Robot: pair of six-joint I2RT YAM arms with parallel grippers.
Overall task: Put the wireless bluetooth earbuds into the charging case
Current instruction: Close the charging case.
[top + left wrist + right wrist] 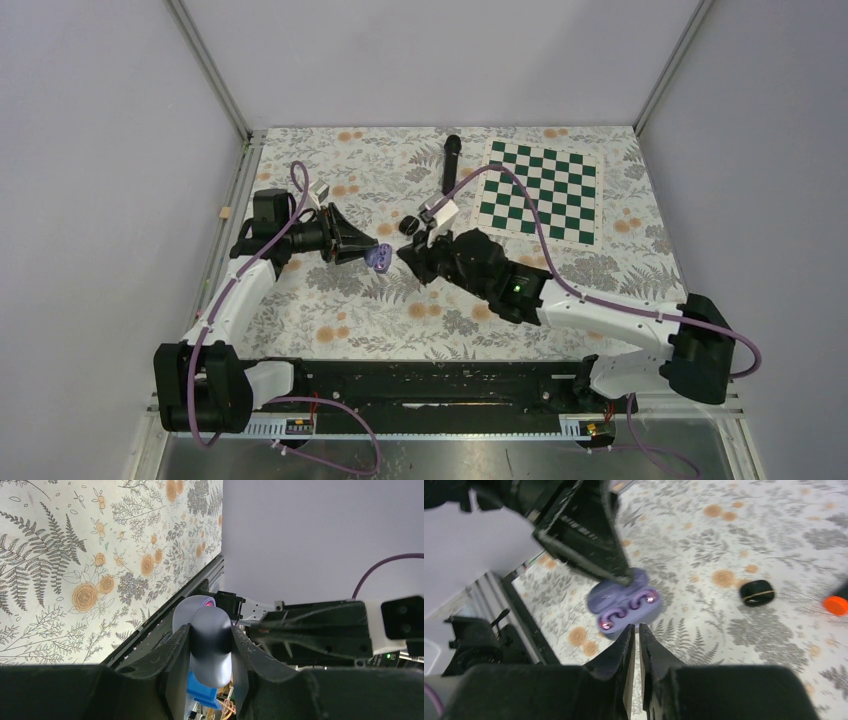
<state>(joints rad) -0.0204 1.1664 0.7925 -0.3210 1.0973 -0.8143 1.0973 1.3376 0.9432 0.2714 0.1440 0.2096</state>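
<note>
The pale purple earbuds [642, 599] lie in the two sockets of the open charging case [624, 602], each showing a small pink glint. From the right wrist view both look seated, though the blur makes it hard to tell whether they are fully down. The case is off the bench [744, 530], held in the air left of centre between the two arms, its open face turned toward the right arm. The left pincer [211, 640] is clenched on it from both sides of its rounded body. The right pincer [636, 632] sits just in front of the case's near edge, its tips drawn almost together with only a thin slit between them and nothing in its grasp. The step in hand looks like finishing the seating of the second bud, and doing it well probably means backing the right pincer straight away from the open face so no tip catches a bud and flips it out. If either bud rides high, a light push square into its socket should settle it, with the left grip firm and the case not tilted. Further right on the bench lies a round black object [757, 592], well apart from the case. Beyond it is the orange end of the microphone [836, 605].
</note>
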